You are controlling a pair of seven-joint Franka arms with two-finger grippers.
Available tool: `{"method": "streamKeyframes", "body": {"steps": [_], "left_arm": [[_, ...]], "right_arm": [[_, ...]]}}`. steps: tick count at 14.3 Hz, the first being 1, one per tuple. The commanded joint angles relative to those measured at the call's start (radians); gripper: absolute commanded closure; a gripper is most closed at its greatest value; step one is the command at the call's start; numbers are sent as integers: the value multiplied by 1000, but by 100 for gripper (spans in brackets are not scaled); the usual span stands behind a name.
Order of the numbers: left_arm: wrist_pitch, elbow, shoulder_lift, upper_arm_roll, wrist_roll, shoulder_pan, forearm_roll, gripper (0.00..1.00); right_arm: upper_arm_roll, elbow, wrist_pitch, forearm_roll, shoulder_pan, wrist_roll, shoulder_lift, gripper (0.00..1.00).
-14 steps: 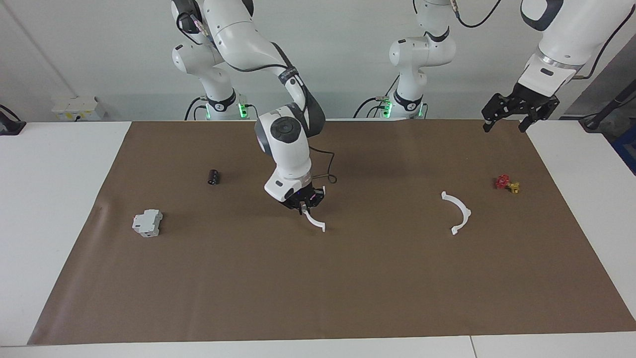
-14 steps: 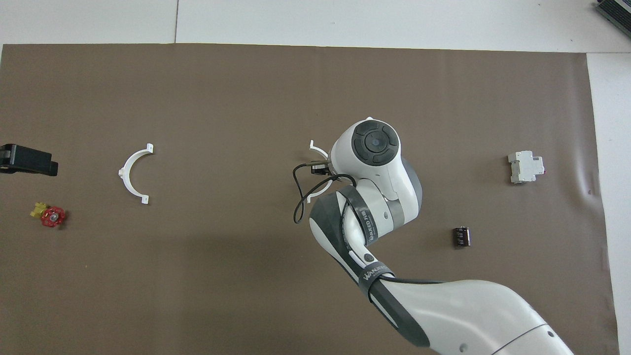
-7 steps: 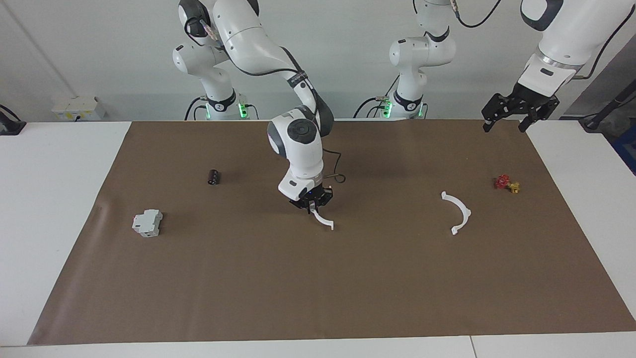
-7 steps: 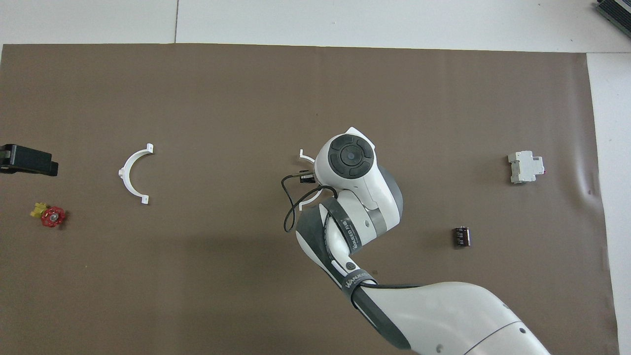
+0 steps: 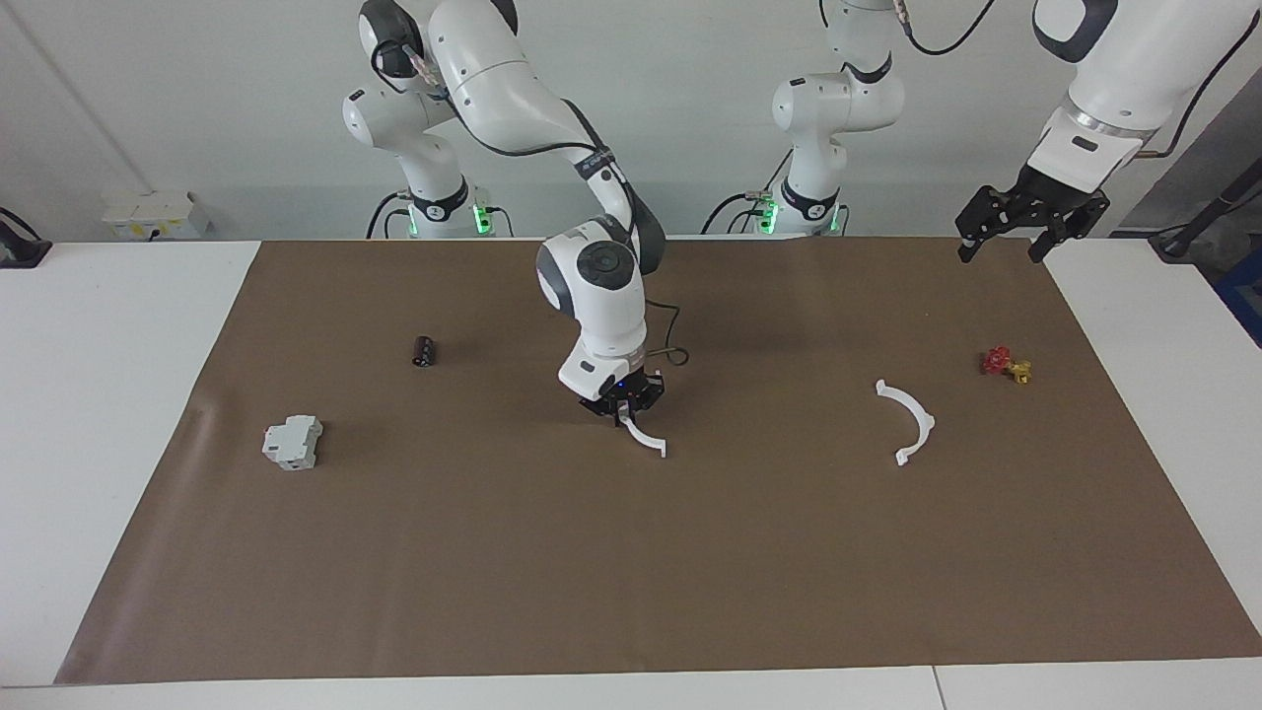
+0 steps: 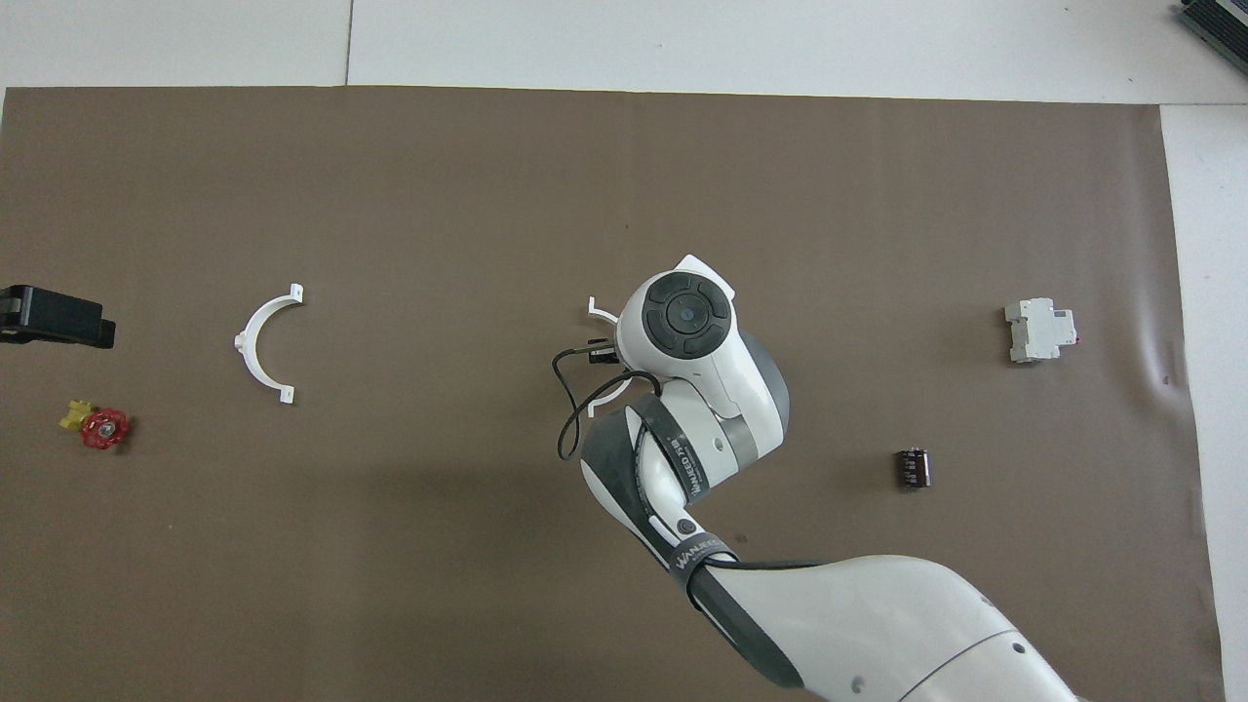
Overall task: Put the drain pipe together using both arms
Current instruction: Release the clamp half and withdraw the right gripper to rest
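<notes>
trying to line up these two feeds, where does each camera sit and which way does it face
Facing view: high across the table, looking back at the robots; shows both arm bases, the right gripper shut on a half-ring, the left gripper waiting open over the mat's corner.
Overhead view: above the robots' end, looking steeply down and forward; shows the right arm and the left gripper's tip.
Shared, half a turn apart: the free half-ring, grey-white block, black cylinder, red-yellow piece.

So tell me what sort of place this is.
Most likely a robotics lab or test bench: two white arms mounted at a white table covered by a brown mat, with loose parts laid out, such as a half-ring and a small red valve.
</notes>
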Motion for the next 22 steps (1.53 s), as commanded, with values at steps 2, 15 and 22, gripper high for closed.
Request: {"method": "streamKeyframes", "body": {"steps": [2,15,22], "left_arm": [[6,-50,-37,1,3,3,18,0],[-11,-46,-37,7,-8,6,18,0],[-9,-52,-45,7,-9,7,18,0]], "right_arm": [[-4,-17,37,-31,6,31,-1,68],[-23,0,-187,-46,-166,-37,-249,0],[-23,5,-437,-46,-416,-244,-418,0]]}}
